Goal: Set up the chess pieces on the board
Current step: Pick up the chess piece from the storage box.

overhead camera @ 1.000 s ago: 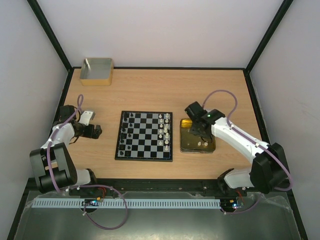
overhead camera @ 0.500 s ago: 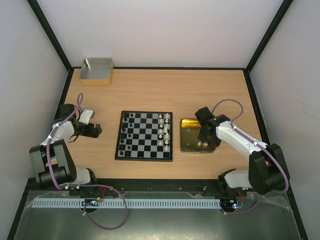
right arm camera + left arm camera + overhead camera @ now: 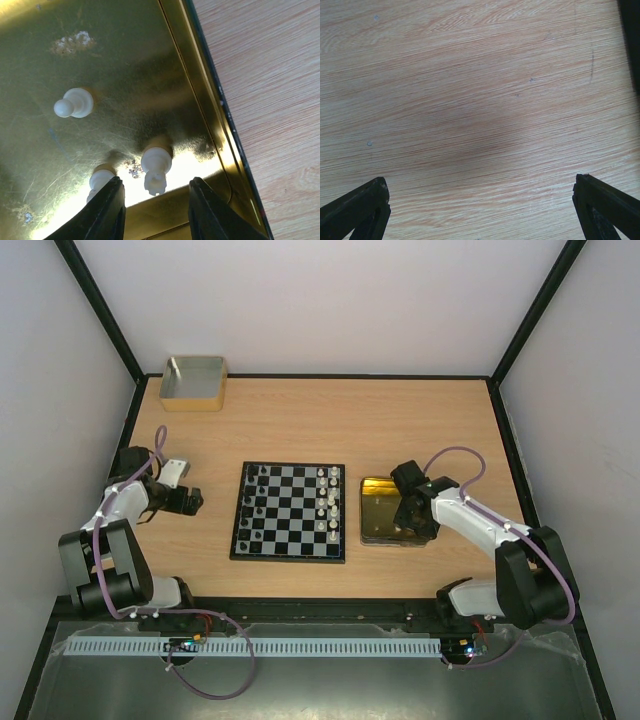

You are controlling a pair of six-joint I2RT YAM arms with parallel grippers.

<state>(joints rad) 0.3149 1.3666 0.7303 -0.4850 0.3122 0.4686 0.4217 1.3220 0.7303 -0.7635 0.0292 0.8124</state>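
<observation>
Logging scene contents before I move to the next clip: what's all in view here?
Table: one, wood.
Board: one, black and grey checks, table centre.
Black pieces: several, too small to count, board's left side.
White pieces: several, board's right side.
Tin: one, gold, right of board.
Tin pieces: three seen, white, inside tin.
Box: one, grey, tan rim, far left corner.
Left arm: jaws open over bare table.
Right arm: jaws open astride one tin piece.
</observation>
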